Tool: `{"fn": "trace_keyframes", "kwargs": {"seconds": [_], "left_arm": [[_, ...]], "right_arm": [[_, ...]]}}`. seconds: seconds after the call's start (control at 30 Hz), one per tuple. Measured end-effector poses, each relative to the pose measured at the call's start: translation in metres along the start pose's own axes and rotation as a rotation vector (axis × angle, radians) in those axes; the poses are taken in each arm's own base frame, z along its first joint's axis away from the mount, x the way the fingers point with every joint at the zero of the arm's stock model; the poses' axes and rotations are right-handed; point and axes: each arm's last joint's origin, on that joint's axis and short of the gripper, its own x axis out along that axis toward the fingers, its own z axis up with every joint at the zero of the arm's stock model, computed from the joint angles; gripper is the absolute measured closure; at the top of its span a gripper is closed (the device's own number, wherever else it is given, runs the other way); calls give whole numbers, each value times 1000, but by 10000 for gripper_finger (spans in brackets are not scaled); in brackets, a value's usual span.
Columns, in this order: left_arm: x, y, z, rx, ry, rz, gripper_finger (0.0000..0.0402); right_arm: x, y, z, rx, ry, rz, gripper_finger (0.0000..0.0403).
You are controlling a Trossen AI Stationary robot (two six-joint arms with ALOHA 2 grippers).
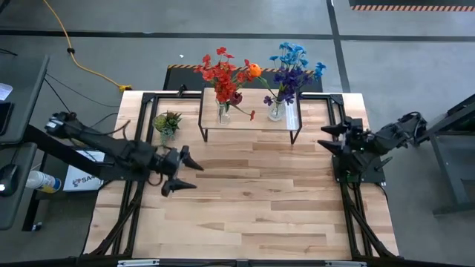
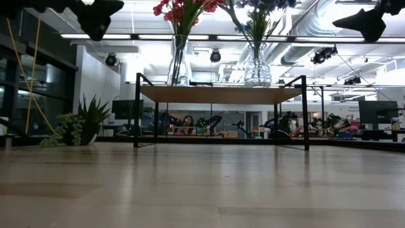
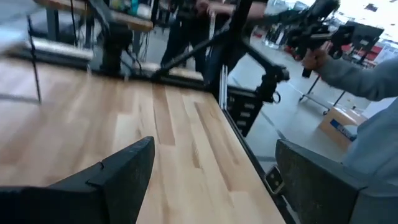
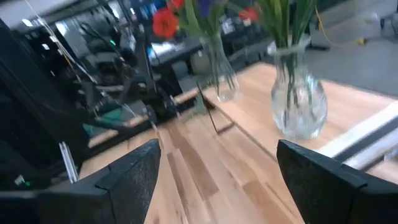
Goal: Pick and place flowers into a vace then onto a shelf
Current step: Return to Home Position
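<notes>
flowers (image 1: 226,74) sit in two clear vases (image 1: 223,111) on the shelf (image 1: 249,124) at the table's (image 1: 252,215) far side, so placing looks done. left end effector (image 1: 197,176) hangs over the table nr the shelf's left corner, fingers spread, empty. right end effector (image 1: 323,138) is by the r edge, spread, empty. step: homing. next: retract both arms, clear of shelf legs.

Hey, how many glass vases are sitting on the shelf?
2. One vase holding red flowers stands near the shelf's left end in the high view; the other vase, holding blue and purple flowers, stands near its right end. None seems hidden.
</notes>
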Motion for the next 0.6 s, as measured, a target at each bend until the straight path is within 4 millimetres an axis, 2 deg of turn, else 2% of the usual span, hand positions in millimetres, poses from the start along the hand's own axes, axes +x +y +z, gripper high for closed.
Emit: {"fn": "trace_keyframes", "kwargs": {"seconds": [0.27, 0.6], "left_arm": [[-37, 22, 13, 40, -65, 23, 34], [-75, 21, 18, 91, -141, 6, 34]], "right_arm": [[-17, -17, 5, -9, -88, 59, 91], [-22, -25, 1, -103, -76, 45, 91]]}}
